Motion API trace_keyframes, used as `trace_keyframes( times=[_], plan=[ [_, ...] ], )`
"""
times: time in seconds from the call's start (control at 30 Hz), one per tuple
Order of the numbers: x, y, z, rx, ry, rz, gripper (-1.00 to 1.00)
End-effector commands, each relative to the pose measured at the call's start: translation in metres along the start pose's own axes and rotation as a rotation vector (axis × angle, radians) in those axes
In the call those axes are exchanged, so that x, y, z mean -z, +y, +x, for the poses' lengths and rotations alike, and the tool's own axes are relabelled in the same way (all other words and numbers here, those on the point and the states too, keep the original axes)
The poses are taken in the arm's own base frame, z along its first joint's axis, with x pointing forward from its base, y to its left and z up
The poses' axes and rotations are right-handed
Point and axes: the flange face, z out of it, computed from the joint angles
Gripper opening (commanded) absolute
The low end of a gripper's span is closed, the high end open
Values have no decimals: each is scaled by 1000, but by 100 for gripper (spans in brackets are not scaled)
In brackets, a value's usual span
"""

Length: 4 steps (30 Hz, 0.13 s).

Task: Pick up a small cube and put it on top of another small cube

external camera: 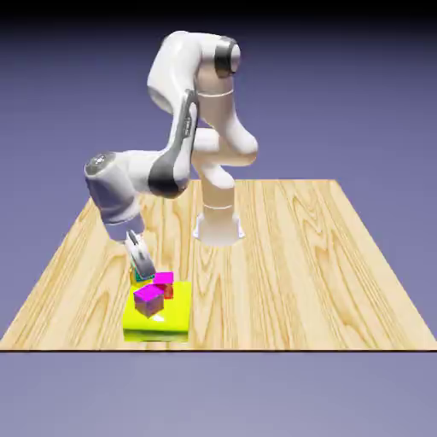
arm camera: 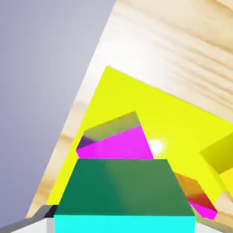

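Note:
The teal cube [arm camera: 124, 191] fills the bottom of the hand view, large between my finger tips, and my gripper [arm camera: 124, 227] is shut on it. In the exterior view my gripper [external camera: 142, 266] hangs low at the back left corner of the lime block. There only a sliver of the teal cube [external camera: 140, 277] shows beside the fingers. A bit of the orange-yellow cube [external camera: 133, 275] peeks out right next to it. Whether the two cubes touch I cannot tell. In the hand view a yellow cube corner [arm camera: 220, 157] shows at the right edge.
A large flat lime-yellow block [external camera: 155, 323] lies near the table's front edge. On it sit two magenta cubes [external camera: 149, 299] [external camera: 163, 278], one with a red side [external camera: 168, 291]. In the hand view a magenta cube [arm camera: 116, 141] and the red-sided one [arm camera: 191, 191] lie just beyond the teal one.

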Motion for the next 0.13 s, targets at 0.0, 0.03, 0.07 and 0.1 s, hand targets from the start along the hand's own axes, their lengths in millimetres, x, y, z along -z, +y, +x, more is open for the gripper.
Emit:
trace_keyframes(
  times=[0.0, 0.03, 0.07, 0.1],
  plan=[
    [0, 0, 0, 0, 2, -1, 100],
    [0, 0, 0, 0, 2, -1, 100],
    [18, 0, -1, 1, 1, -1, 100],
    [36, 0, -2, 1, 1, -1, 100]
  ],
)
